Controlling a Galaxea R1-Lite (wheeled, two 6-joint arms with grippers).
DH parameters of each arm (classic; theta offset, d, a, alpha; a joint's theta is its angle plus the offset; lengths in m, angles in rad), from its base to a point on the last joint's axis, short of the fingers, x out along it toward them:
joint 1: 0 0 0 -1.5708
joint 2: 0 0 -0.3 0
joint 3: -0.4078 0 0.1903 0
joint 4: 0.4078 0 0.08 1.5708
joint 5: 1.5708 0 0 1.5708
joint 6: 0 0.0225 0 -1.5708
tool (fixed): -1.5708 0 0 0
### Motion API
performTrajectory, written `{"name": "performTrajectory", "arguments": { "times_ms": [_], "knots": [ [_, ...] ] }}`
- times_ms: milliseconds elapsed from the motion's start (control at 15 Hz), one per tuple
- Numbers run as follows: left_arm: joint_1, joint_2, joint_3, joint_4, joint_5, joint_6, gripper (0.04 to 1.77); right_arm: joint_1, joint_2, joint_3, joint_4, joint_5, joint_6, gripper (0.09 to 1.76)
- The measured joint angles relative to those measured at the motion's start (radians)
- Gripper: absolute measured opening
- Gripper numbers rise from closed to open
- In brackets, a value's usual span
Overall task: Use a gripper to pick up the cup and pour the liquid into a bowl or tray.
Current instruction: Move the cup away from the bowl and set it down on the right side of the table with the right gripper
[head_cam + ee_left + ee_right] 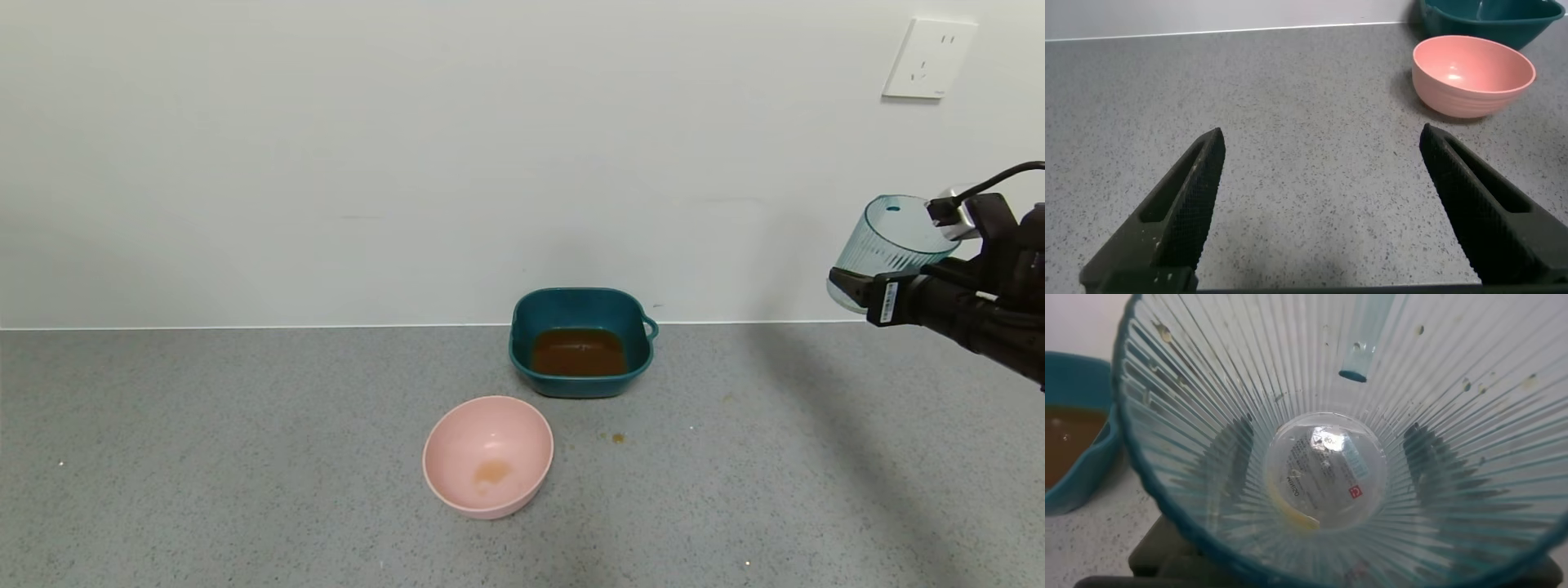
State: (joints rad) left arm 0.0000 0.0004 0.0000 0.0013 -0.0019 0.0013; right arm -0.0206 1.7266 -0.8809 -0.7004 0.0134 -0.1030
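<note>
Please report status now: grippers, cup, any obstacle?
Right gripper shut on cup, raised right of teal dish. Cup looks empty; liquid in dish. Left gripper open above counter. Nothing in the way.

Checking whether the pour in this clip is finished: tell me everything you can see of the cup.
The cup is a small translucent blue-grey plastic tumbler with ribbed sides tapering to a clear round base. The right gripper holds it in the air at the right edge of the head view, well clear of the counter and to the right of the teal dish. It is roughly upright, slightly tilted. Inside, the right wrist view shows it nearly empty: droplets on the wall and a thin yellowish trace at the base.
</note>
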Motion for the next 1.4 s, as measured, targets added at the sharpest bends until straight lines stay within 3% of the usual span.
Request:
{"name": "performTrajectory", "arguments": {
  "times_ms": [400, 1400],
  "knots": [
    [0.000, 0.000, 0.000, 0.000, 0.000, 0.000, 1.72, 0.010, 0.001, 0.081, -0.007, -0.001, 0.004, 1.30],
    [0.000, 0.000, 0.000, 0.000, 0.000, 0.000, 1.72, 0.023, 0.216, 0.097, -0.015, 0.000, -0.005, 1.30]
  ]
}}
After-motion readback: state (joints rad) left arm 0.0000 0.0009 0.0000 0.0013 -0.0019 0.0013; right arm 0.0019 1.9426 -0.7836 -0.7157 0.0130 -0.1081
